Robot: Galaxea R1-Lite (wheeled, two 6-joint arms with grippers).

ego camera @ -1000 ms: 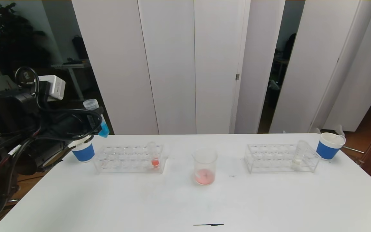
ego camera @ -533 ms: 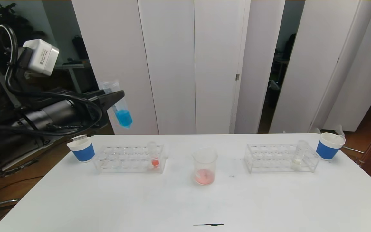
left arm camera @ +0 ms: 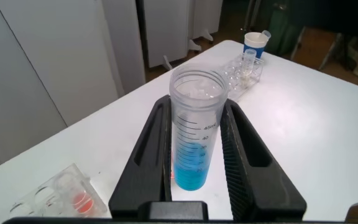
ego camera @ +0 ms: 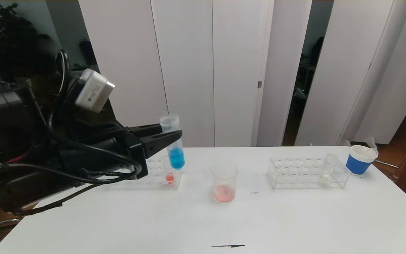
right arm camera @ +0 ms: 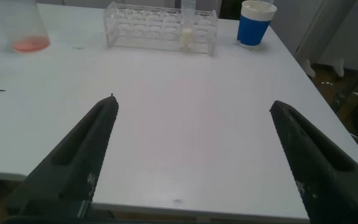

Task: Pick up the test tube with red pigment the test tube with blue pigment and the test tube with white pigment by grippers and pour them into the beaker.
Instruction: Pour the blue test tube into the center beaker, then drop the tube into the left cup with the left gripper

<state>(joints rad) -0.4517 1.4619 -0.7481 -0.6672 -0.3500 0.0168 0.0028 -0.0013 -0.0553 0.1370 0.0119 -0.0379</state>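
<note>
Blue-filled test tube with blue pigment [ego camera: 174, 148] sits upright, clamped in the left gripper [ego camera: 167, 135]. Carry it level over the beaker [ego camera: 223, 181], then tip slowly. Right gripper [right arm camera: 194, 155] waits wide open.

A white counter [ego camera: 294, 218] carries two clear racks: the left rack [ego camera: 153, 176] sits just below and behind the left jaws, partly hidden by them, and holds a tube with orange-red liquid [ego camera: 169, 177] at its right end. The right rack [ego camera: 307, 173] stands well to the right of those jaws, and a blue-and-white paper cup [ego camera: 361, 159] sits just beyond its right end; from the right jaws both lie far ahead across bare counter. A short dark mark [ego camera: 228, 246] lies near the counter's front edge, and white wall panels [ego camera: 189, 70] rise behind the counter, with a dark plant [ego camera: 9, 31] off to the far left.
</note>
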